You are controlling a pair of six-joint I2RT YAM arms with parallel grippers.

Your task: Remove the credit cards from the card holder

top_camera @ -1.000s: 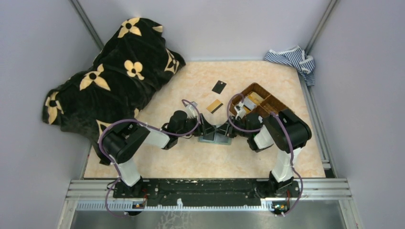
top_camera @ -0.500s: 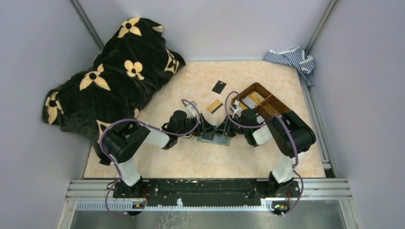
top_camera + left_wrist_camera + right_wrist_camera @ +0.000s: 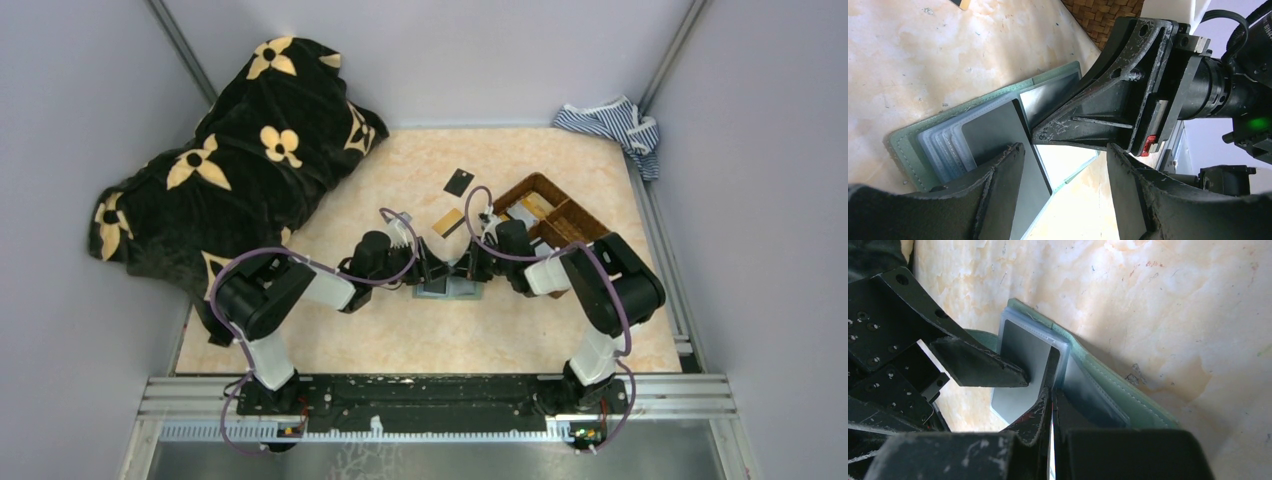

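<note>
The sage-green card holder (image 3: 450,292) lies open on the table between both grippers. In the left wrist view the card holder (image 3: 908,150) shows clear sleeves and a pale grey credit card (image 3: 993,127) sticking out. My left gripper (image 3: 1065,150) is open, with one finger resting on that card and the other over bare table. My right gripper (image 3: 1052,385) is shut at the sleeve's mouth, with a thin pale card edge between its jaws. It sits beside the grey card (image 3: 1018,360) and the green cover (image 3: 1118,385). Both grippers, left (image 3: 437,275) and right (image 3: 468,272), meet tip to tip.
A brown woven basket (image 3: 575,225) stands just behind my right arm. A loose black card (image 3: 459,182) and a gold card (image 3: 449,222) lie behind the card holder. A black flowered blanket (image 3: 230,170) fills the far left. A striped cloth (image 3: 610,125) lies far right.
My right wrist has shifted left and away from the basket, its elbow swinging right, with the fingers staying at the card holder. The left arm has hardly moved.
</note>
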